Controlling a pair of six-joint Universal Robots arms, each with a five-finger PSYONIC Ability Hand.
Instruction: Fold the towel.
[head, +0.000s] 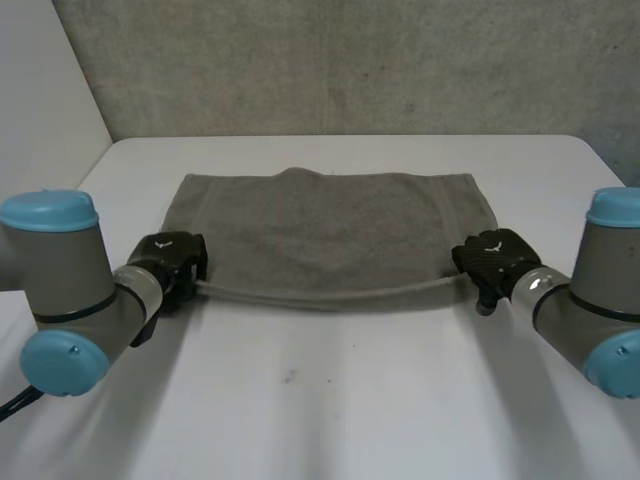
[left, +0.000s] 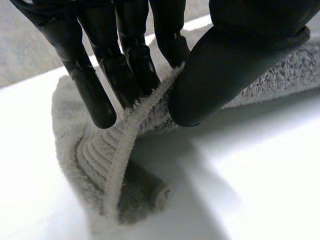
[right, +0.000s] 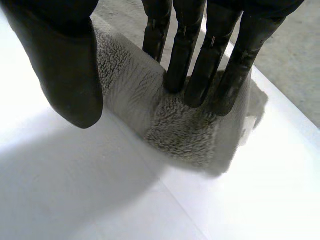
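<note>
1. Towel (head: 330, 235) is soft, light and floppy, spread out past both hands' fingertips.
2. Left hand (head: 170, 258) pinches one corner between fingers and thumb.
3. Right hand (head: 492, 255) pinches the other; corners look like good holds.

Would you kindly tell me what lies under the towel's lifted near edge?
White table shows under the raised near edge of the towel, which the left hand pinches at one corner. What lies under the flat rest is hidden.
</note>
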